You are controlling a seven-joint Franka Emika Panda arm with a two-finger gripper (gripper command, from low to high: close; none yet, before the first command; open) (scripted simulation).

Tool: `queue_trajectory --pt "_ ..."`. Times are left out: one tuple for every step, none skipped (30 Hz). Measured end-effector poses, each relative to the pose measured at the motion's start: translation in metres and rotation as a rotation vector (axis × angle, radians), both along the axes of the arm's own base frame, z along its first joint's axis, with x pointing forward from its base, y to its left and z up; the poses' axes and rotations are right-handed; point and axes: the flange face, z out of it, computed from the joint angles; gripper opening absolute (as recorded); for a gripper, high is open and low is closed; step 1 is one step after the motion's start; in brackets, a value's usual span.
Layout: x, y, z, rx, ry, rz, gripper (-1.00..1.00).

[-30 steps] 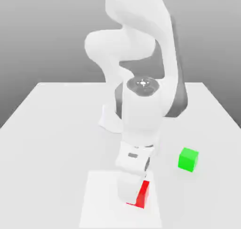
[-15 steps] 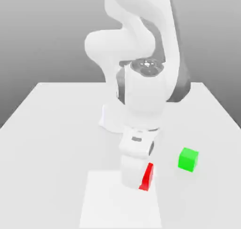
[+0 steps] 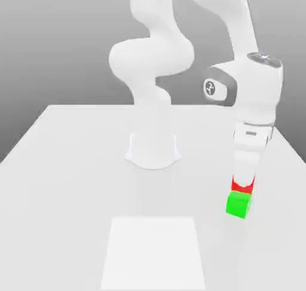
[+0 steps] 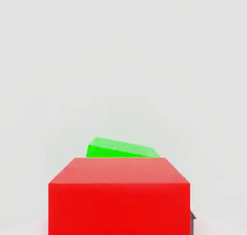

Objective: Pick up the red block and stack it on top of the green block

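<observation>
Red block [image 3: 242,186]: held between the fingers of the end effector [image 3: 243,187], just above the green block; in the exterior view only a thin red strip shows under the fingers. In the hand view the red block [image 4: 119,195] is close to the camera.
Green block [image 3: 239,204]: sits on the bench towards the exterior view's right, directly under the red block. In the hand view a wedge of the green block [image 4: 120,148] peeks out past the red block's far edge.
Contact between blocks: the red strip meets the green top in the exterior view; whether they touch cannot be told.
End effector: narrow, closed on the red block, pointing straight down.
Bench [image 3: 72,164]: plain white surface; its right edge runs well away from the green block, with several block-widths of bare bench between them.
Pale square [image 3: 154,253]: a lighter patch on the bench near the front edge, well apart from both blocks.
Arm base [image 3: 153,150]: stands mid-bench, well apart from the blocks.
Open room: broad bare bench on the exterior view's left and front.
</observation>
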Motion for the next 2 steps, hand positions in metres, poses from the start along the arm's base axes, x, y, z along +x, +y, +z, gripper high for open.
queue_trajectory --pt "0.0007 -0.0008 0.0000 0.000 0.000 -0.003 1.00" --pt "0.0009 -0.0011 0.0000 0.000 0.000 -0.004 1.00"
